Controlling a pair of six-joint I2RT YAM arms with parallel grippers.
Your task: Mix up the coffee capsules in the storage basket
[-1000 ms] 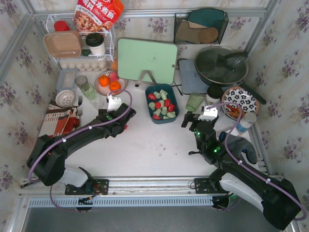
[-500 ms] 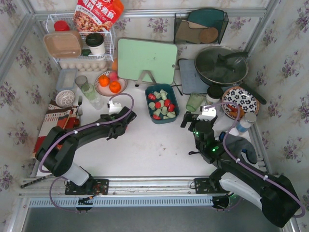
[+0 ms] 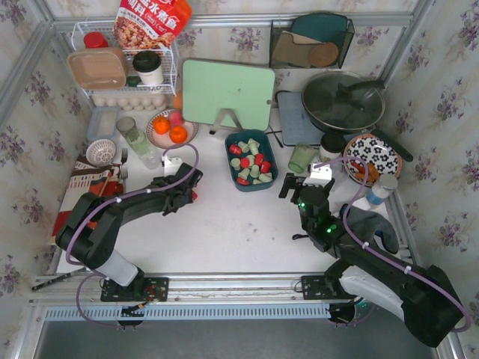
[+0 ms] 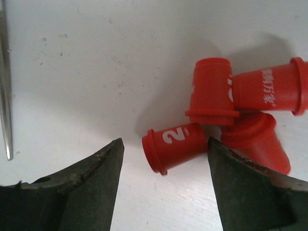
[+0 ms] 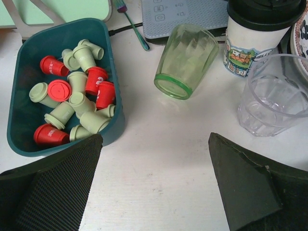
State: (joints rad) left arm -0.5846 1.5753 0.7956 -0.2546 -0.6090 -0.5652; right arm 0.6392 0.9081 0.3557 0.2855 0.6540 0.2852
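The storage basket (image 3: 255,187) is a dark teal bin at the table's middle, holding several red and pale green coffee capsules (image 3: 251,160). It also shows in the right wrist view (image 5: 24,115) with its capsules (image 5: 77,98). Several red capsules lie loose on the white table in the left wrist view. My left gripper (image 4: 164,142) is open low over them, and one red capsule marked "2" (image 4: 178,143) lies on its side between the jaws, its end at the right finger. In the top view the left gripper (image 3: 191,196) is left of the basket. My right gripper (image 3: 294,187) is open and empty over bare table right of the basket.
A green glass cup (image 5: 185,60) stands near a clear glass (image 5: 274,96) and a lidded paper cup (image 5: 257,33). A plate of oranges (image 3: 171,129), cutting board (image 3: 227,93), pan (image 3: 343,101) and patterned bowl (image 3: 372,155) stand behind. A metal utensil (image 4: 5,82) lies left.
My left arm has drawn back a little toward the near left, with its gripper over the loose red capsules. The right arm has barely moved.
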